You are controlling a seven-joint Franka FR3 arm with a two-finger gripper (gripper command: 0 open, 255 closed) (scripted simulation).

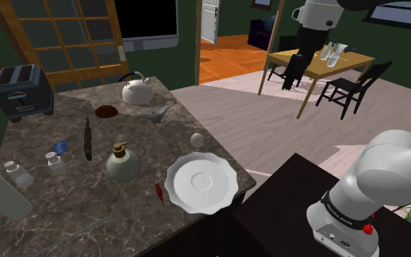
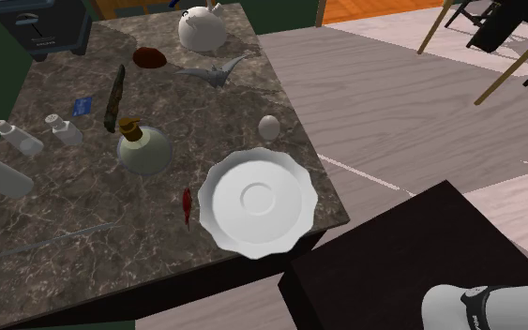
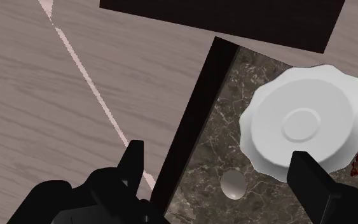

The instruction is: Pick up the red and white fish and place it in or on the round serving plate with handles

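- The roll (image 1: 3, 191) is lying far off to the shoulder view's left of the plate (image 1: 201, 182), well out of the working path.
- The bottle (image 1: 87, 139) is lying flat and the jar (image 1: 123, 162) is standing upright, both on that same side of the plate. The jar is near the fish, so a descent there is probably calling for care.
- The fish (image 1: 158, 193), thin and red, is lying flat on the counter (image 1: 123, 215) just beside the plate's rim, on the shoulder view's left of it, and nothing is touching it. Lying this close, it is likely needing only a short carry.
- The plate, white with a scalloped rim, is sitting bare near the counter's corner, ready to receive the fish.
- The egg (image 1: 196, 139) is resting just behind the plate, apart from the rim.
- The hand (image 3: 217, 156) is hanging released, fingers spread and gripping nothing, above the counter's edge on the side of the plate away from the fish. I judge it is staying wide so it can take the fish.
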